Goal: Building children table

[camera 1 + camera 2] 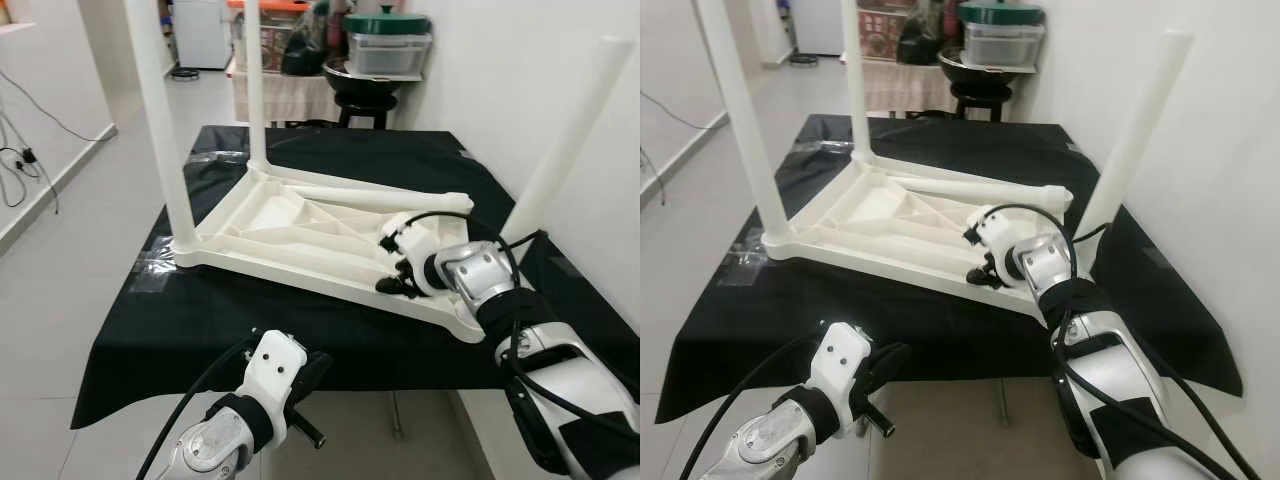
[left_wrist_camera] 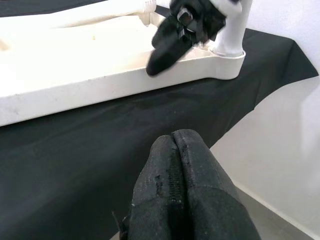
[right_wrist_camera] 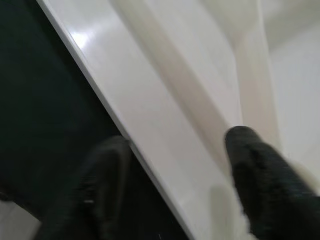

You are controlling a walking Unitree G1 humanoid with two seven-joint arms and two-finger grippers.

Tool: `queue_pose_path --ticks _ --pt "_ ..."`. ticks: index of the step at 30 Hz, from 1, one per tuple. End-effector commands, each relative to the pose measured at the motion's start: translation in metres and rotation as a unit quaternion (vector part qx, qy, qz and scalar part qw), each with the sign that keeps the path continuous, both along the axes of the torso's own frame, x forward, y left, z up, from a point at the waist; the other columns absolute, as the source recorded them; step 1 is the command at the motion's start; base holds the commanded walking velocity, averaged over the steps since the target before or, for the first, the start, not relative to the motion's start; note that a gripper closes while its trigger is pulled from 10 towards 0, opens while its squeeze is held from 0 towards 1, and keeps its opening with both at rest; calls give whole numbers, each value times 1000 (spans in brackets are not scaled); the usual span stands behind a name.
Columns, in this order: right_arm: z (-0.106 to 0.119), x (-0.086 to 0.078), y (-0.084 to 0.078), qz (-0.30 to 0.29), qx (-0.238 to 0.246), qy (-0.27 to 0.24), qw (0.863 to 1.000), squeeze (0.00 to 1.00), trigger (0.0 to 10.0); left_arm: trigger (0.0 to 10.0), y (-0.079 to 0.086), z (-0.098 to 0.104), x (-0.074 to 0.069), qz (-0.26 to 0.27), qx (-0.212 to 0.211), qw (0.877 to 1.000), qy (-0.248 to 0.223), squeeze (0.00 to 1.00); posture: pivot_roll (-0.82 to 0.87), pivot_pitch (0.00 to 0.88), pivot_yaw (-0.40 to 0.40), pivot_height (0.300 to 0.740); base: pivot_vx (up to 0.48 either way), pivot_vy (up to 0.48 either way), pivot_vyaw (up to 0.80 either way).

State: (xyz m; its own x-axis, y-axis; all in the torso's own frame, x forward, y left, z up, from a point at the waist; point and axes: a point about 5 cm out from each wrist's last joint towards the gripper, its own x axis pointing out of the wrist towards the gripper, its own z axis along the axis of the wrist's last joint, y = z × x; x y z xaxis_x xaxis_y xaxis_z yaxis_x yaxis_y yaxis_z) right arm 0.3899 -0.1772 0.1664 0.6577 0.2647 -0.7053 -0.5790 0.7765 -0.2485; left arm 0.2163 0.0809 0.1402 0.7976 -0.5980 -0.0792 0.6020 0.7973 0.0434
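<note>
Pale tiled floor (image 1: 70, 300) and white wall (image 1: 520, 80) surround a counter draped in black cloth (image 1: 300, 330). On it lies the upturned white children's table (image 1: 300, 235), three legs upright, a loose leg (image 1: 385, 197) lying at 2 o'clock. Right hand (image 1: 398, 282) straddles its near rim, fingers apart. Left hand (image 2: 175, 165), fingers pressed together, hovers at 6 o'clock.
</note>
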Motion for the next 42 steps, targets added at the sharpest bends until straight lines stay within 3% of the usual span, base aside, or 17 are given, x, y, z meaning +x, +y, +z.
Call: queue_pose_path --ticks 1,5,6,7,11,19,21,22,23,36,37,38,39,42 --pt "1 3 -1 -12 -10 -8 1000 1000 10000 10000 0 -2 -5 -2 -2 1000 14 0 20 62 -84 740 0 0 0" --pt "-1 2 -2 -12 -9 -2 1000 1000 10000 10000 0 -1 -6 -2 -4 1000 16 0 20 62 -84 740 0 0 0" --pt "-2 1 -2 -13 -7 5 1000 725 10000 10000 0 -1 -8 -1 -6 1000 18 0 25 83 -87 740 0 0 0" --pt "-4 1 -2 -12 -7 14 1000 0 10000 10000 0 0 -10 0 -9 1000 19 0 29 99 -92 740 0 0 0" --pt "-7 -1 -2 -15 -12 40 999 0 10000 10000 0 2 -16 4 -17 1000 24 0 30 116 -97 740 0 0 0" --pt "10 6 -1 3 -8 15 1000 0 9647 10000 -1 3 -18 4 -22 999 29 0 26 123 -103 740 0 0 0" --pt "11 6 -1 5 -10 15 1000 0 9176 10000 -1 2 -18 4 -22 999 29 0 24 123 -103 740 0 0 0" --pt "11 6 -1 6 -12 17 1000 0 1333 10000 -1 2 -18 4 -23 999 30 0 22 120 -103 740 0 0 0" --pt "9 5 -2 10 -19 22 1000 0 0 10000 -1 2 -17 4 -23 999 31 0 22 119 -101 740 0 0 0" --pt "-3 1 -8 10 -37 46 998 0 0 10000 -1 2 -15 6 -18 999 28 0 21 106 -103 740 0 0 0" --pt "-4 0 -9 10 -39 47 998 0 745 10000 -1 2 -15 6 -17 999 28 0 21 104 -103 740 0 0 0" --pt "-4 0 -9 10 -39 47 998 0 745 10000 -1 2 -15 6 -17 999 28 0 21 104 -103 740 0 0 0" --pt "-5 0 -10 8 -40 49 998 0 0 10000 -2 2 -15 7 -17 999 28 0 20 103 -103 740 0 0 0" --pt "-3 0 -7 1 -12 54 998 0 0 10000 -2 2 -15 7 -17 999 28 0 17 101 -104 740 0 0 0"
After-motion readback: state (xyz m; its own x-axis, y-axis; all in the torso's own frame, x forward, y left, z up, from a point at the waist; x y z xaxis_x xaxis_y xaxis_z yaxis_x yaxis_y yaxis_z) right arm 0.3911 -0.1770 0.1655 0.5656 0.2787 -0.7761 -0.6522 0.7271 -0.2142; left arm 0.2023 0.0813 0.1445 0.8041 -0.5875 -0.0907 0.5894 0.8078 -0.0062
